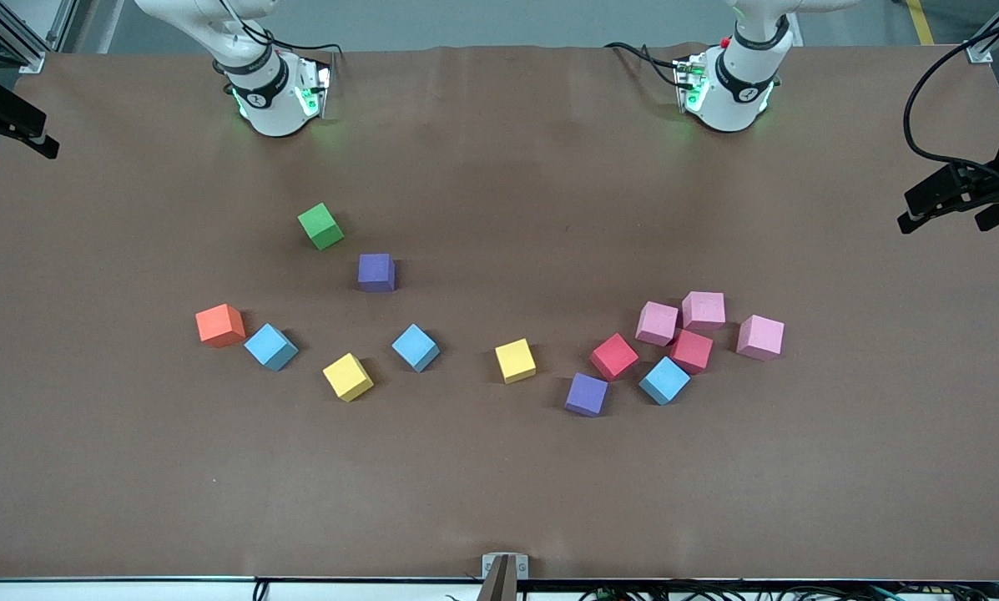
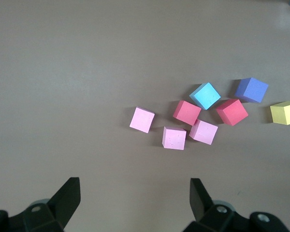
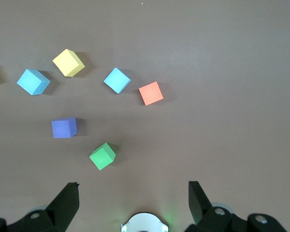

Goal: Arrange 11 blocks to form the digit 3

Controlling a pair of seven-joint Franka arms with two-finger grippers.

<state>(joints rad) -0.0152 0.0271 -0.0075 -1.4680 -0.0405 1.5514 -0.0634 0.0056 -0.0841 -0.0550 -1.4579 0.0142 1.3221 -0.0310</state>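
Cubes of matte foam, all of equal size, lie scattered in a loose arc across the middle of the bench, none joined into a figure. Toward the left arm's end sits a tight cluster: three pink cubes, the third a little apart, a red cube tucked just beside the first two, and a light blue cube at its nearer corner. Close by are a second red cube and a purple cube. A yellow cube lies mid-bench. Toward the right arm's end come another light blue cube, another yellow cube and a third light blue cube. A second purple cube lies farther from the front camera. Outside that set, an orange cube sits beside the third blue one, and a green cube lies near the purple one. The left jaws hang released, spread wide, high over the pink cluster; the right jaws hang likewise released over the green cube.
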